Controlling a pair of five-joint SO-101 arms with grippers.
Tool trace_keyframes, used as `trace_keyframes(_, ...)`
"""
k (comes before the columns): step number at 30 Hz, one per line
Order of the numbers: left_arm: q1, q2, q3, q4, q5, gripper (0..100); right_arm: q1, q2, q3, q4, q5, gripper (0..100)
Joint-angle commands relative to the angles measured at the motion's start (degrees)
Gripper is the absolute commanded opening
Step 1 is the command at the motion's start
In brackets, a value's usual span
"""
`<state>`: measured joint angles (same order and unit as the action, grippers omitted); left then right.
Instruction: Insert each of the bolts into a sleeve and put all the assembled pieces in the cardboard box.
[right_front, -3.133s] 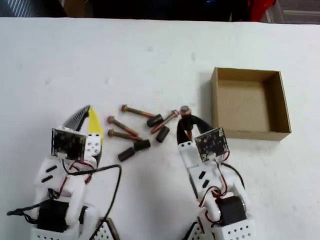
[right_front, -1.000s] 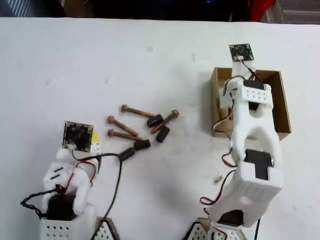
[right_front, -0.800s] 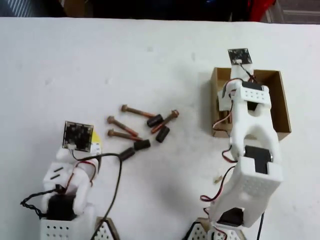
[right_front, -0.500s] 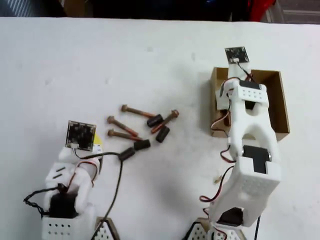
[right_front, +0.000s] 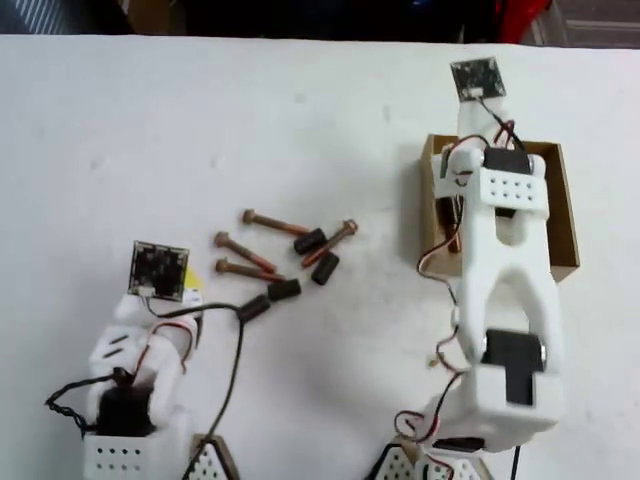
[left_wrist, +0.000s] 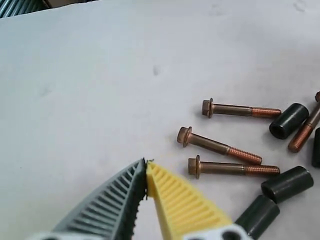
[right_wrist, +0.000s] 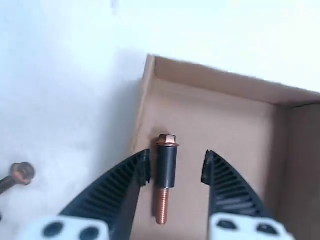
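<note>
Between the spread tips of right pincer (right_wrist: 176, 161): 1 assembled piece (right_wrist: 165, 167), flat in cardboard box (right_wrist: 210, 80). Just past left pincer (left_wrist: 146, 170), clenched w/ nothing in it: 4 loose bolts (left_wrist: 220, 146), 4 sleeves (left_wrist: 287, 183).

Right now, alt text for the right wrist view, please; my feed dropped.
A bolt in its black sleeve lies on the cardboard box floor, between the right gripper's open fingers. A second bolt rests on the table outside it.

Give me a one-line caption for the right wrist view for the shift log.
Right gripper, fingers open on either side of a sleeved bolt lying in the cardboard box.
</note>
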<state>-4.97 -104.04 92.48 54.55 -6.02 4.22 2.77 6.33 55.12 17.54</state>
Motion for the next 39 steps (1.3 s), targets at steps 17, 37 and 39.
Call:
trace_keyframes(17, -3.5, -0.4, -0.5, -2.6, 0.1, 2, -23.5, -21.4, -1.7, 17.5, 0.7, 15.6)
trace_keyframes(37, -8.5, -0.4, -0.5, -2.5, 0.1, 2, -27.5, -20.9, 10.4, 8.3, 8.8, 15.6)
trace_keyframes(39, -8.5, -0.4, -0.5, -2.5, 0.1, 2, -27.6, -20.8, 10.4, 8.5, 8.8, 15.6)
